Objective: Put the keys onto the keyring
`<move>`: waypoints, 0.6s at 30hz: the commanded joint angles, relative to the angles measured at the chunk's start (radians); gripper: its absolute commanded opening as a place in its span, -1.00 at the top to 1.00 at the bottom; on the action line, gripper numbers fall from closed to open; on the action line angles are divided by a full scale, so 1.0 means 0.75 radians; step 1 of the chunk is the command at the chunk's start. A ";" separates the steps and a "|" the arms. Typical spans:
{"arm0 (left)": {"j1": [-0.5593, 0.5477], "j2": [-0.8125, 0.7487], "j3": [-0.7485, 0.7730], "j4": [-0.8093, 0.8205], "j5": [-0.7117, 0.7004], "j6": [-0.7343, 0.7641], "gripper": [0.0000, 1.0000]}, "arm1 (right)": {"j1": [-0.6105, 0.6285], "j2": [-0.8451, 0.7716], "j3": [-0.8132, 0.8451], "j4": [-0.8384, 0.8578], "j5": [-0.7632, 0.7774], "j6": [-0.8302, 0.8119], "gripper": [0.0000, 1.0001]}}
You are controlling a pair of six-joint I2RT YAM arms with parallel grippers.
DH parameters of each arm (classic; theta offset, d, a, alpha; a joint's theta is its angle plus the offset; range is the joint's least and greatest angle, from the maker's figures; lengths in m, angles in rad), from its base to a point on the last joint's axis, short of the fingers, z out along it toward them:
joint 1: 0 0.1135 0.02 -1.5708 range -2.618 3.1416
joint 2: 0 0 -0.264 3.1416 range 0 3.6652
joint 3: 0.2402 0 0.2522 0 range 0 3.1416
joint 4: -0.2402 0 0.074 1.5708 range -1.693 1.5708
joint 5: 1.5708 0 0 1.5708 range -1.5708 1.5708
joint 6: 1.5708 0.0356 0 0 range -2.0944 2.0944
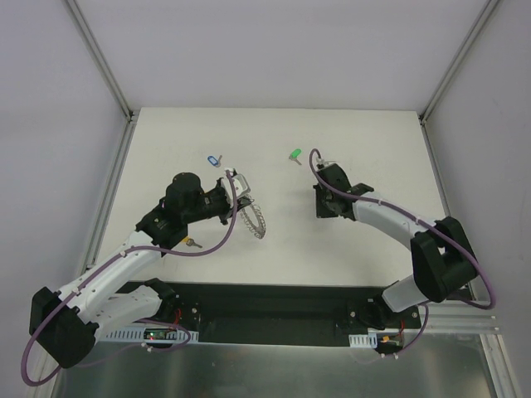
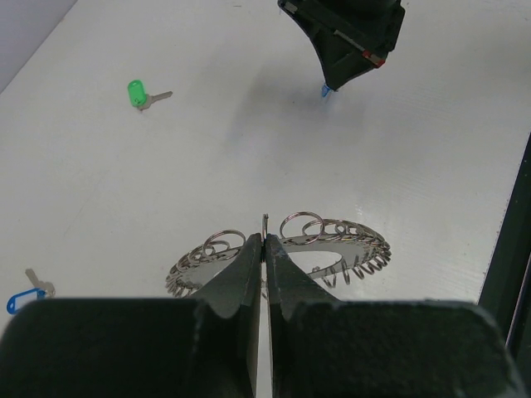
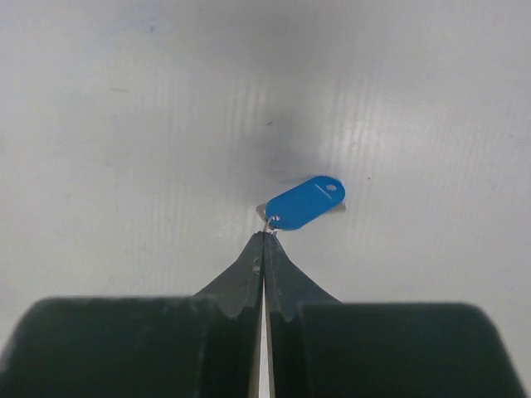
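The keyring, a silver ring edged with wire loops, hangs tilted from my left gripper, which is shut on one of its small loops; it also shows in the top view just right of the left gripper. My right gripper is shut on the small wire ring of the solid-blue key, held just above the table. In the top view the right gripper hides this key. The left wrist view shows the right gripper with the key's blue tip under it.
A green key lies at the back centre, also in the left wrist view. A pale blue key lies back left, also in the left wrist view. A yellow key lies by the left arm. Metal frame posts edge the table.
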 commanded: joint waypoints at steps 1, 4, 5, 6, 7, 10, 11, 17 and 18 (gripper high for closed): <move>-0.016 0.012 -0.001 0.054 -0.035 0.019 1.00 | 0.010 -0.112 -0.158 0.344 -0.263 -0.161 0.97; -0.016 0.022 -0.003 0.054 -0.064 0.026 1.00 | 0.010 -0.095 -0.212 0.490 -0.429 -0.187 0.97; -0.016 0.022 -0.003 0.054 -0.066 0.028 1.00 | 0.012 -0.085 -0.238 0.561 -0.484 -0.187 0.97; -0.016 0.024 -0.003 0.054 -0.074 0.028 1.00 | 0.008 -0.079 -0.250 0.590 -0.503 -0.181 0.97; -0.016 0.028 -0.003 0.054 -0.074 0.028 1.00 | 0.010 -0.065 -0.263 0.616 -0.517 -0.169 0.97; -0.016 0.035 -0.003 0.054 -0.076 0.028 1.00 | 0.010 -0.042 -0.293 0.698 -0.534 -0.147 0.97; -0.016 0.035 -0.003 0.054 -0.078 0.030 1.00 | 0.008 -0.034 -0.300 0.705 -0.529 -0.142 0.97; -0.016 0.032 -0.009 0.054 -0.113 0.040 1.00 | 0.010 -0.007 -0.345 0.711 -0.525 -0.149 0.97; -0.016 0.034 -0.009 0.054 -0.117 0.040 1.00 | 0.010 -0.013 -0.347 0.707 -0.531 -0.149 0.97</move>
